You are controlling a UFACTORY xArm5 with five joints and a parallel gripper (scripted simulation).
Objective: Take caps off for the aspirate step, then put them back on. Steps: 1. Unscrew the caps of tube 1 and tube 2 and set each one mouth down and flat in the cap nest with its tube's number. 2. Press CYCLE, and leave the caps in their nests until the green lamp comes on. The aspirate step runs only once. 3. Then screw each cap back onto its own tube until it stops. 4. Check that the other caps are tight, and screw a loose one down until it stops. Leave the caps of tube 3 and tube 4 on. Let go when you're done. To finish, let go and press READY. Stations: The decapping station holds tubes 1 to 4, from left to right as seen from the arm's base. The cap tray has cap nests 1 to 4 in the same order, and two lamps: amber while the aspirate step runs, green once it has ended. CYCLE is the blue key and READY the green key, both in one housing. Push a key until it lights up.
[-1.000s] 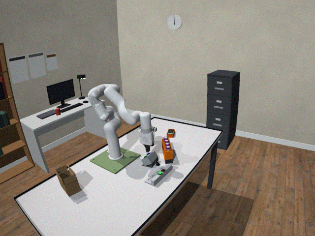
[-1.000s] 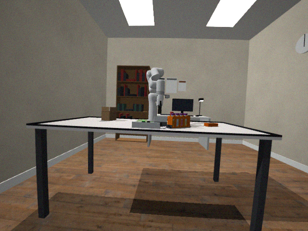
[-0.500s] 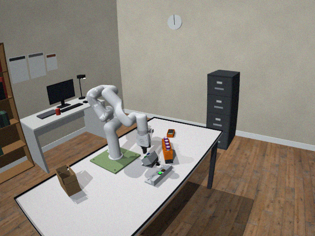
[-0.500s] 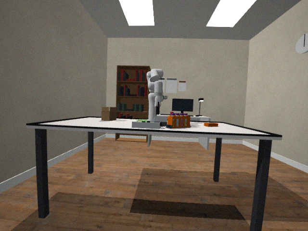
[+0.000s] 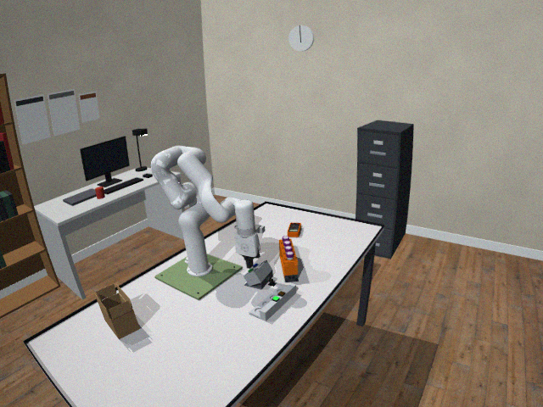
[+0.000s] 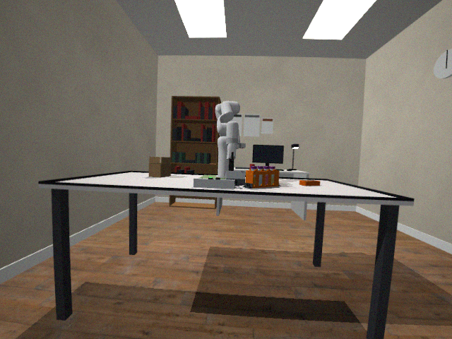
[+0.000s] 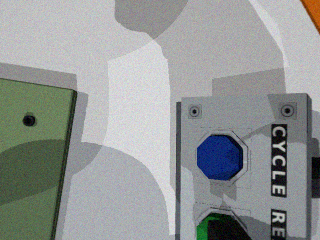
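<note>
While the gripper (image 5: 249, 264), fingers together and empty, hangs over the key housing (image 7: 245, 165), its CYCLE key (image 7: 220, 157) faces seemingly upward.

Blue CYCLE key (image 7: 219, 157) (unlit) sits in grey housing (image 7: 260, 115) beside green base plate (image 7: 30, 165).

The white arm (image 5: 193, 205) is seen rising from its foot, its upper links folded back on themselves at the shoulder and then reaching forward and down. The wrist section is held vertical, with the gripper (image 5: 249, 263) pointed straight down, low above the bench. Its jaws are closed fully, with nothing between them. In the exterior view the arm (image 6: 227, 142) is seen standing upright and compact.
</note>
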